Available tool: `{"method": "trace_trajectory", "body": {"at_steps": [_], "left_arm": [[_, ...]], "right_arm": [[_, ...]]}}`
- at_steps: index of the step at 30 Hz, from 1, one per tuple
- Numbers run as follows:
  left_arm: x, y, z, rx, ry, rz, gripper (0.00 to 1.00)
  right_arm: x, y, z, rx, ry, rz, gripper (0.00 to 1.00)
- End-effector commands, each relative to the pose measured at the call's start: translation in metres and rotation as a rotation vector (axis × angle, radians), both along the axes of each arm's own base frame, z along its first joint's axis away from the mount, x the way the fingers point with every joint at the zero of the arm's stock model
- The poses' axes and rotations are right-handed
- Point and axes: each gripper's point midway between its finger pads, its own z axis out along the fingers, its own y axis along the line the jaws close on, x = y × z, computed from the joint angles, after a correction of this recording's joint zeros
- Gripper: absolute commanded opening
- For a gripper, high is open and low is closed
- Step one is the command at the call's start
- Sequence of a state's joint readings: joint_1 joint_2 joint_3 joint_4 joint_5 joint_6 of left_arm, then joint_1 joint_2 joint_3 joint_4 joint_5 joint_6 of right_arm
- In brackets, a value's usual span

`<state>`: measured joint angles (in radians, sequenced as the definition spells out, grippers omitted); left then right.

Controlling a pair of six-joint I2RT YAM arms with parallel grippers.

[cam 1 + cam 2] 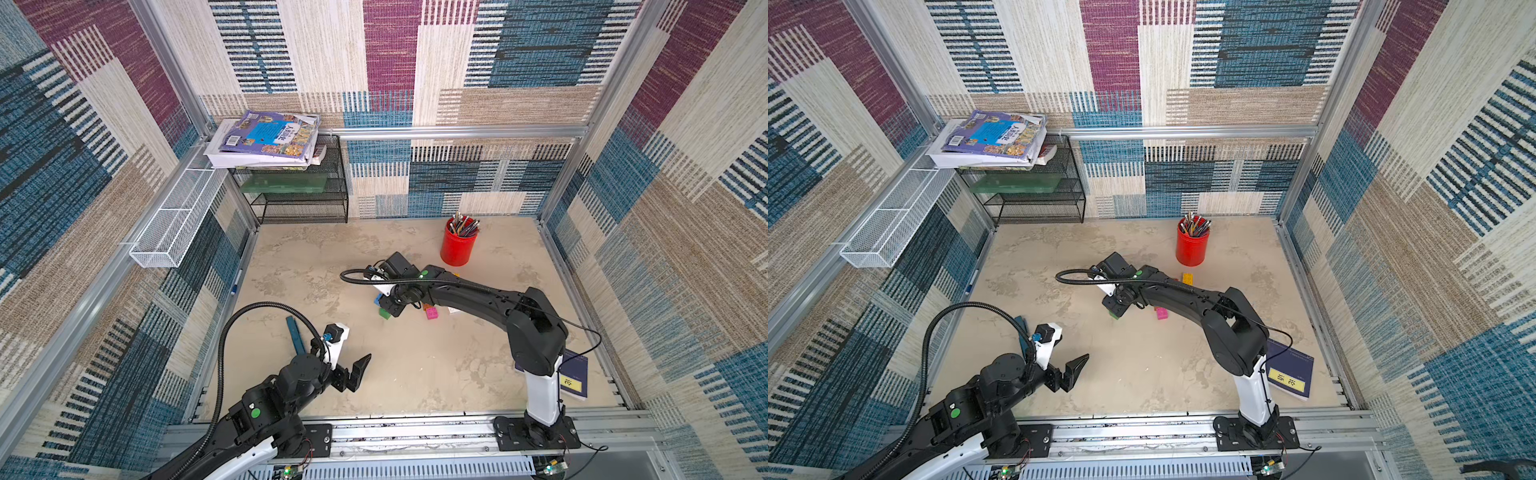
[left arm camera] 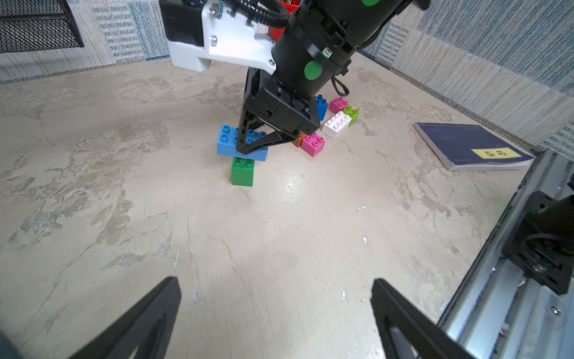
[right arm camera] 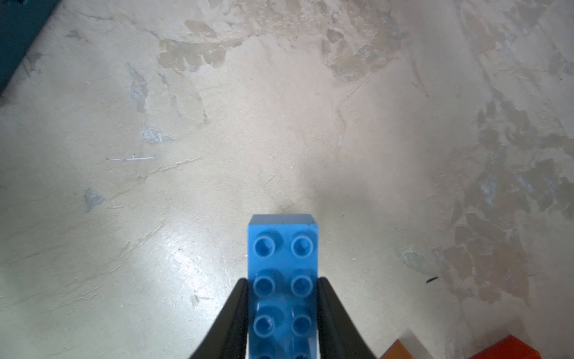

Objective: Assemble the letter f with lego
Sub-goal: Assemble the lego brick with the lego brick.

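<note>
Gripping a long blue brick (image 3: 282,245) by its sides, the right gripper (image 3: 282,281) holds it in the air just above a green brick (image 2: 242,174) at the middle of the table (image 2: 279,233). The left gripper (image 2: 276,310) hangs wide open and empty. A pink brick (image 2: 313,144) and a white brick (image 2: 337,124) lie close by.

The surface (image 1: 415,365) is a beige top, mottled and scuffed, with worn grey patches throughout. Standing or lying directly on it are a black mesh rack (image 1: 299,195) in the far left corner, a red pen cup (image 1: 458,245) toward the far right, a dark blue book (image 1: 1293,359) flat at the near right edge, and a teal bar (image 1: 296,334) flat at the near left. Near the middle stands a green brick (image 2: 242,174); close by, grouped together, lie a pink brick (image 2: 313,144), an orange brick (image 2: 298,141), a white brick (image 2: 337,124) and a lime brick (image 2: 352,113).
</note>
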<state>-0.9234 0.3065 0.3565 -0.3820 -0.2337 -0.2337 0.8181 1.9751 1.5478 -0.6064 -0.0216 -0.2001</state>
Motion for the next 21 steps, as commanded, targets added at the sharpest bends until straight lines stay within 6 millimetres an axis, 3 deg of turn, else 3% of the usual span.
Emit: {"method": "trace_trajectory", "body": {"at_steps": [1, 21], "left_arm": [[0.0, 0.005, -0.005, 0.002, 0.007, 0.021, 0.99], [0.0, 0.005, -0.005, -0.008, 0.003, 0.021, 0.99]], "right_arm": [[0.001, -0.001, 0.0, -0.014, -0.011, 0.005, 0.29], [0.004, 0.002, -0.01, -0.036, 0.0, 0.02, 0.29]]}}
